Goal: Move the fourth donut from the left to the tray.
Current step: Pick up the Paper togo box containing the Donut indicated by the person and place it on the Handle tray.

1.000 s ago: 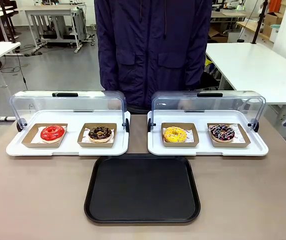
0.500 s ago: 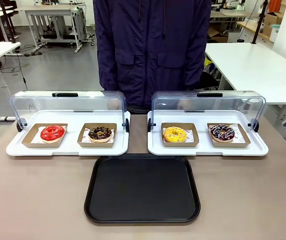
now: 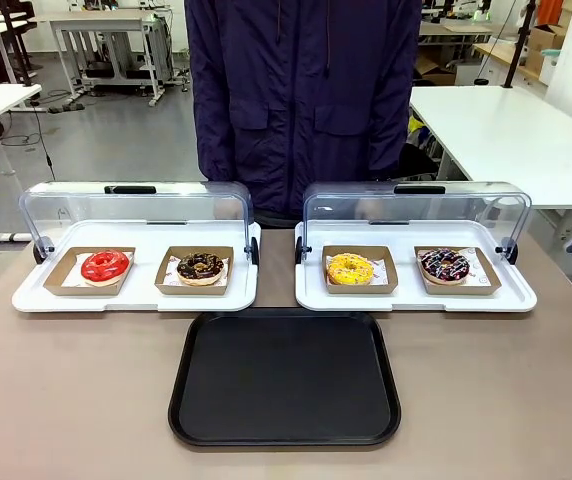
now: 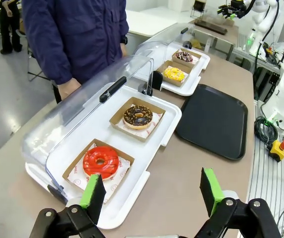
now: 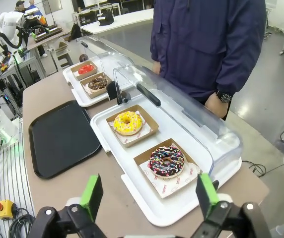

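Your left gripper [image 4: 152, 188] hangs above the table end by the red donut [image 4: 100, 161], fingers spread wide. Your right gripper [image 5: 148, 191] is spread just as wide above the other end. Nearest you on the table lies the black tray [image 3: 284, 380]. Just behind it, on the right-hand white tray [image 3: 416, 300], the fourth donut [image 3: 444, 265] sits in its cardboard holder [image 3: 486, 285], right of the yellow donut [image 3: 350, 268], beneath a raised clear lid [image 3: 416, 205]. A person [image 3: 306, 100] stands beyond.

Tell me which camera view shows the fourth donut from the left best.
The right wrist view: the fourth donut sits close below the camera, with its pink and white drizzle clear. The front view shows it small at the far right; the left wrist view shows it tiny and far off.
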You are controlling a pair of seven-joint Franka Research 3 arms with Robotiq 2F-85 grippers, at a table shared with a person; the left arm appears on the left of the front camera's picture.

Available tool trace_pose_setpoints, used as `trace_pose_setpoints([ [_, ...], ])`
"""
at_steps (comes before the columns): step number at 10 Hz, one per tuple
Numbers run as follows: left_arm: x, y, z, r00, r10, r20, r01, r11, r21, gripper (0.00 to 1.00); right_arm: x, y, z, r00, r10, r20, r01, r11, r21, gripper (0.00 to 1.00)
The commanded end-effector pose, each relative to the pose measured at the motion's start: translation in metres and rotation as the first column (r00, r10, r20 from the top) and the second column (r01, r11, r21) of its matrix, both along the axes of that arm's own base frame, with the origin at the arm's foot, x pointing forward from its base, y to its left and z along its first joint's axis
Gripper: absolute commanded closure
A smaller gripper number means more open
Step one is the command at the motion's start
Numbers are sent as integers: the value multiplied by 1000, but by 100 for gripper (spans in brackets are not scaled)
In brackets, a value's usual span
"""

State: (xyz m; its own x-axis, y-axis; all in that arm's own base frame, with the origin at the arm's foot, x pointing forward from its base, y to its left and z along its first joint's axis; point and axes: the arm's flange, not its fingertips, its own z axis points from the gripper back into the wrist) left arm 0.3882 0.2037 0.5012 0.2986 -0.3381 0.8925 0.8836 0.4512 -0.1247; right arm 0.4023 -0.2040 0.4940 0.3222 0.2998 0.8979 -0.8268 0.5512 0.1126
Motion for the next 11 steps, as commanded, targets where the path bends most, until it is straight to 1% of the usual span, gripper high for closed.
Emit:
trace_pose_setpoints([
  [1,0,1,2,1000,-6,4,6,1000,-6,0,2,1,1,1000,3,16,-3,1000,11,0],
  [11,0,1,2,1000,-6,4,6,1000,-6,0,2,1,1,1000,3,16,-3,1000,11,0],
])
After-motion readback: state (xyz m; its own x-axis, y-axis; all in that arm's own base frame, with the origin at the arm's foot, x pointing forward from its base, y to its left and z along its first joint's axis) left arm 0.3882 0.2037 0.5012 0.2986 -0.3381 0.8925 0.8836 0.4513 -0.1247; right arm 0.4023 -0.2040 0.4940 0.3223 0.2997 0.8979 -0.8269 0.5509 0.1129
